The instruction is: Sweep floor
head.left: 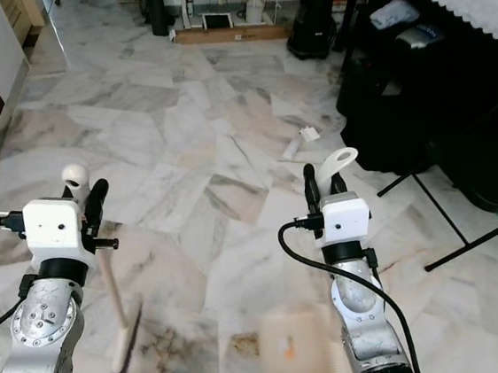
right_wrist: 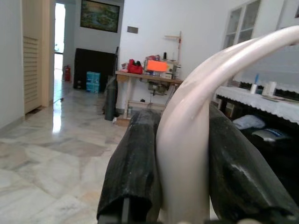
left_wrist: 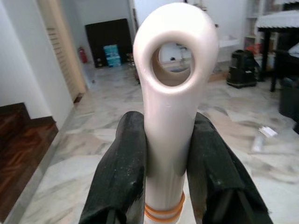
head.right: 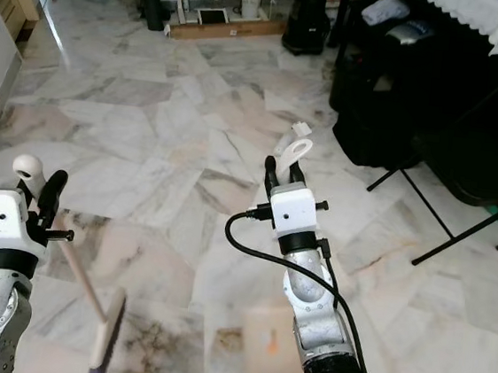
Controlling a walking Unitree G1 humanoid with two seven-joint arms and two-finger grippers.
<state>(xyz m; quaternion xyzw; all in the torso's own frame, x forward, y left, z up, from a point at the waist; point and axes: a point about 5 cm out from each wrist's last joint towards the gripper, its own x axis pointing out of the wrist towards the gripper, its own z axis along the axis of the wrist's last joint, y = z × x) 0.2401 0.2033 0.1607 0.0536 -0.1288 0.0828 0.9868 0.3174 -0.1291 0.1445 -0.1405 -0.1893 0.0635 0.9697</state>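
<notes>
A broad marble floor (head.left: 191, 145) runs from the robot toward a far wall, with dark furniture and folding chair legs along the robot's right. Ahead on the tiles, near the dark furniture, lie a few small pale scraps of litter (head.left: 309, 134), well apart from both tools. The left gripper (head.left: 84, 189) is clamped on the cream handle of a broom (head.left: 123, 338): in the left wrist view both black fingers (left_wrist: 122, 163) press the handle just below its looped end. The handle's long axis slopes down and back toward the robot, slightly to its right, ending in a head low beside the left forearm. The right gripper (head.left: 321, 181) is closed around the curved handle of a dustpan (head.left: 303, 352), whose tray hangs low beside the right forearm; it is blurred, so whether it touches the floor is hard to say. The litter lies forward and to the right, nearer the dustpan arm than the broom head, so the broom would need to reach past it and draw the scraps back toward the tray.
</notes>
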